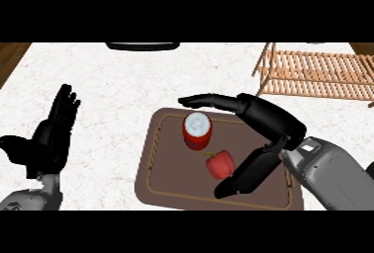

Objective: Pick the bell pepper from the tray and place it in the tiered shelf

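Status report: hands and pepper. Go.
Left hand open, resting at left. Right hand open over tray; pepper on tray, not gripped. Can close beside pepper, may crowd grasp.

A white-topped red can [197, 131] stands upright; a dark object [142, 46] sits far back on the counter [124, 84].

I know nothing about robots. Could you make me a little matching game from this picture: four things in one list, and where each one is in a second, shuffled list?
Things:
1. bell pepper
2. red can
3. tiered shelf
4. left hand

Places:
A. counter's far right, off the tray
B. left of the tray, open, fingers up
C. on the tray, nearer side, beside the right hand's thumb
D. on the tray, farther side, white top

Pairs: 1-C, 2-D, 3-A, 4-B
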Tool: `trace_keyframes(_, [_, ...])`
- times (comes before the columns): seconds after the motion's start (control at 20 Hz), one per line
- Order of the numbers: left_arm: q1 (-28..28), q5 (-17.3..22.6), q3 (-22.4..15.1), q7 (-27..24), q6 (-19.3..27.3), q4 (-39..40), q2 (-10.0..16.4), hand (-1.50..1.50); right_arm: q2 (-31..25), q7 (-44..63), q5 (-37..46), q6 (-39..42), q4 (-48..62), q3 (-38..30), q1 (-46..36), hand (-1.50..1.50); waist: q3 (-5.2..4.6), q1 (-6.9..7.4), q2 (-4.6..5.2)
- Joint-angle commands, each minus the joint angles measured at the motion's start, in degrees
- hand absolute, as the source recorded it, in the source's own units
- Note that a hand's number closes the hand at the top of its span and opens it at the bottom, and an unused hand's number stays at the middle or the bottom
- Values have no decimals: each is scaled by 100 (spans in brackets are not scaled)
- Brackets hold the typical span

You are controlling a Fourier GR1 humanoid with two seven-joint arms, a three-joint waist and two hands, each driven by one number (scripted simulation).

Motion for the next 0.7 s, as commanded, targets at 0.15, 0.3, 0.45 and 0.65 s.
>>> trace_keyframes(0.15, [134,-99,-87,15,84,-61,-125,0,-1134,990,426,1255,-998,487,-701,-150,-11,-96,-38])
trace_keyframes(0.3, [10,-6,158,67,23,-42,52,0,-1344,1676,867,1423,-1522,751,-1267,-150,-20,-119,-64])
trace_keyframes(0.45, [161,-43,28,39,10,-173,-27,0,-1387,2137,1759,1464,-1752,1118,-1728,-150,-20,-50,-64])
trace_keyframes(0.65, [199,145,256,67,-167,-159,118,0,-1094,3208,2650,1327,-2407,1866,-1686,-150,-14,-80,-57])
